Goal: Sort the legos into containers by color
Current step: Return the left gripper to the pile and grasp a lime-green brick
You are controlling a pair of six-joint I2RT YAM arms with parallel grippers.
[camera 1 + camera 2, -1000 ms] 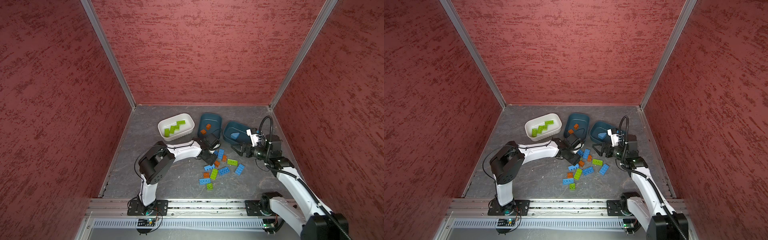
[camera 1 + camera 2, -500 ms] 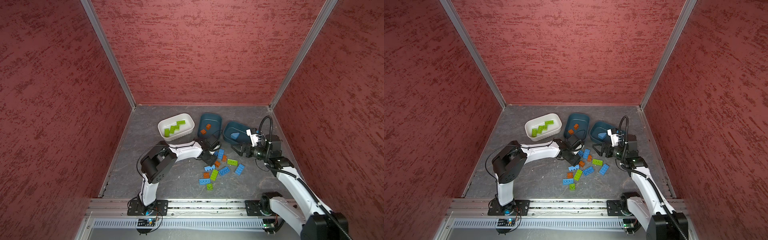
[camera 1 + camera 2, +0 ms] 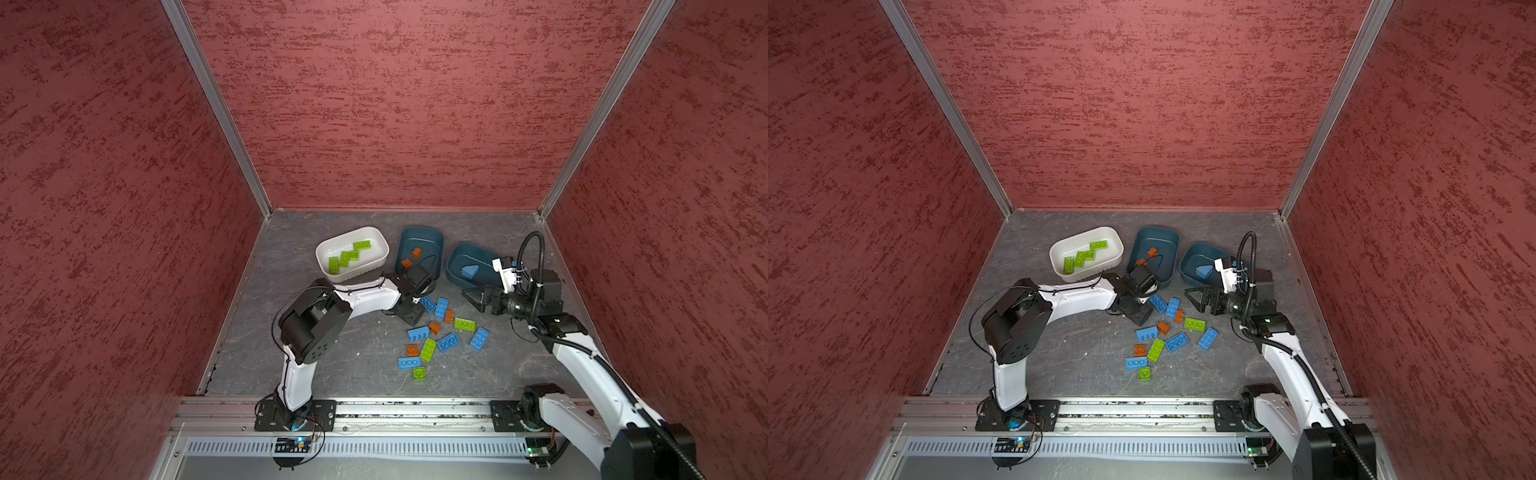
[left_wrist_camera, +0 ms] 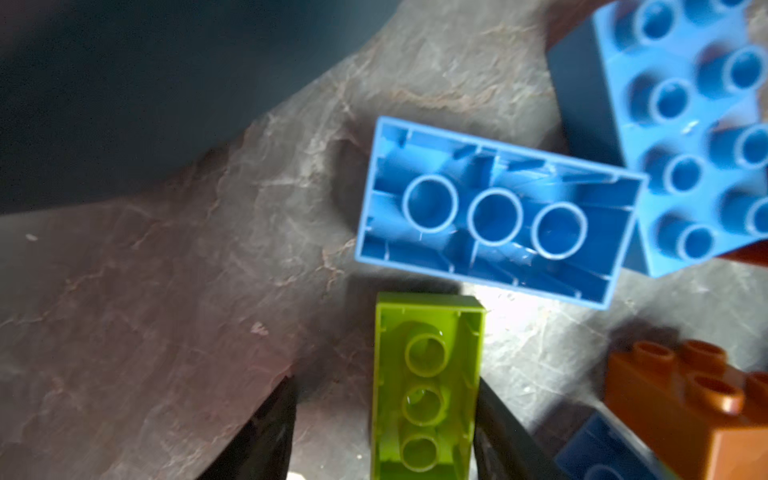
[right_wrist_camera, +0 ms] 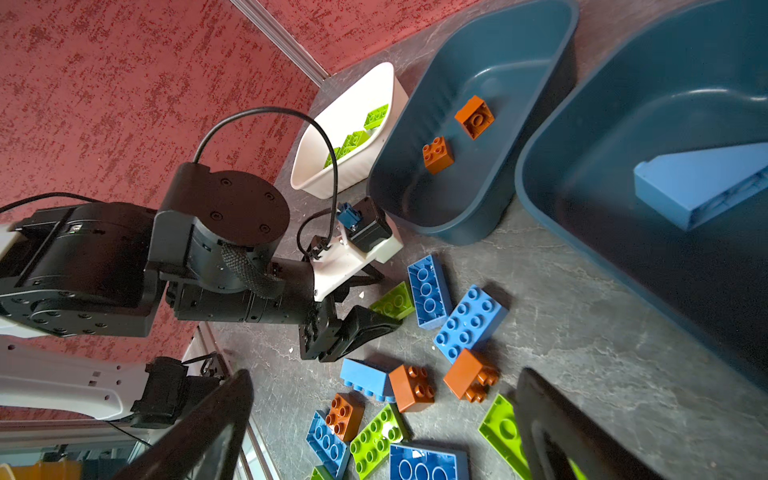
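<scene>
My left gripper (image 4: 384, 384) is low over the floor, open around an upside-down lime green lego (image 4: 426, 386). One finger touches the brick; the other stands apart from it. In both top views this gripper (image 3: 409, 309) is at the pile's far left edge. Several loose blue, orange and green legos (image 3: 440, 332) lie mid-floor. My right gripper (image 3: 471, 297) hovers wide open and empty right of the pile. The white container (image 3: 365, 268) holds several green legos. The middle teal container (image 3: 419, 228) holds two orange ones. The right teal container (image 3: 461, 249) holds a blue wedge (image 3: 469, 272).
An upside-down blue lego (image 4: 494, 216) and a studs-up blue one (image 4: 685, 124) lie just beyond the green brick. An orange lego (image 4: 681, 399) sits beside it. Red walls enclose the grey floor; the arms' base rail (image 3: 415, 409) runs along the front.
The left gripper has shifted slightly at the edge of the pile. The right arm has not moved.
</scene>
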